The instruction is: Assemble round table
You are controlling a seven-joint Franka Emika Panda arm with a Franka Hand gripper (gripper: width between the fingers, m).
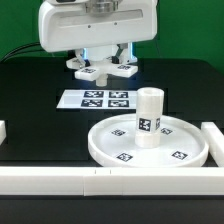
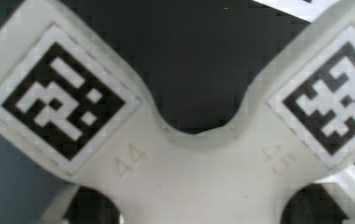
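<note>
Leg upright on disc, long axis vert. | cross base flat betw. gripper fingers | grip: closed on base

Behind the far edge of the black tabletop rose a green backdrop; white border walls lined its near edge.

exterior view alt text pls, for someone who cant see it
A white robot gripper holds up a small cross-shaped base at the far side of a black table. Nearer the camera, a short cylinder leg stands upright on a large round rimmed disc, with the flat marker board lying between the two.
</note>
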